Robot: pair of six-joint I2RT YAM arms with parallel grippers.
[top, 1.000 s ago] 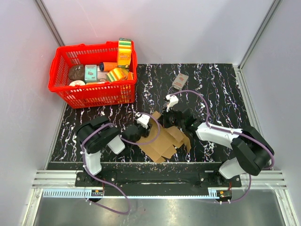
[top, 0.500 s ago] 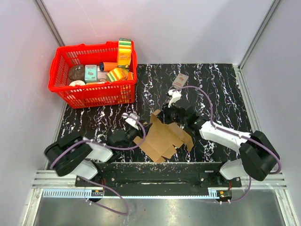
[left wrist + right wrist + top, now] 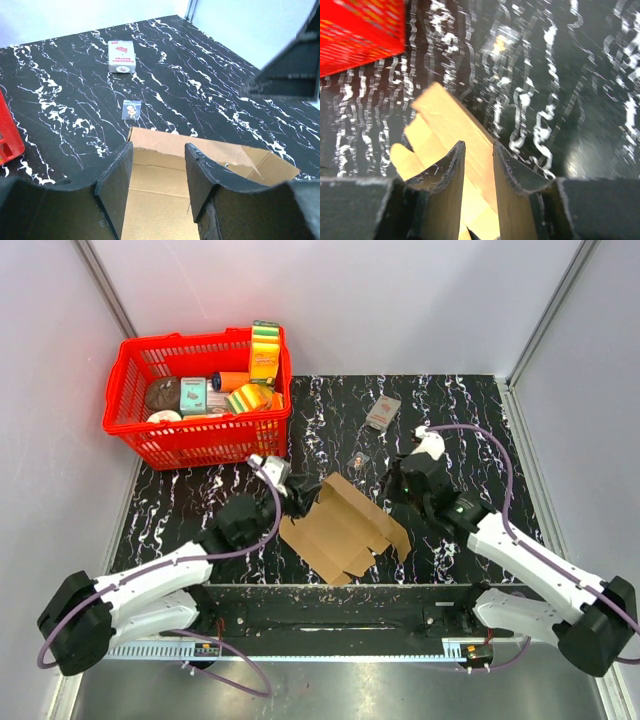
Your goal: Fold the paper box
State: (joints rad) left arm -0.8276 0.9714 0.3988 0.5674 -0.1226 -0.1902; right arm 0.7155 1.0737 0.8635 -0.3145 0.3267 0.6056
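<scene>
Viewing from above: the paper box (image 3: 345,528) lies on the table (image 3: 330,405) between the two tools. It is partly formed, with one long wall raised along its far edge and notched flaps flat on the near side. The left gripper (image 3: 298,495) sits just beside the box's left corner. The right gripper (image 3: 397,490) sits just off its far right end. A red basket (image 3: 200,452) stands beyond the left gripper, and a small printed packet (image 3: 382,412) lies beyond the right gripper.

Left wrist view: the left gripper (image 3: 159,150) is released, jaws parted with nothing between them. The box (image 3: 240,160) lies directly ahead of and below the fingertips, its raised wall across the tool's path.

Right wrist view (blurred): the right gripper (image 3: 477,147) has its jaws a narrow gap apart and clamps nothing. The box (image 3: 440,115) lies ahead of and below the fingertips; contact cannot be determined.

Handling: the box is judged light and thin, stiff across each panel and hinging readily at the creases. It is likely to slide on the smooth table, so hold the base panel down with one tool. Take hold of a flap at its free edge, mid-length, and avoid crushing the corners.
</scene>
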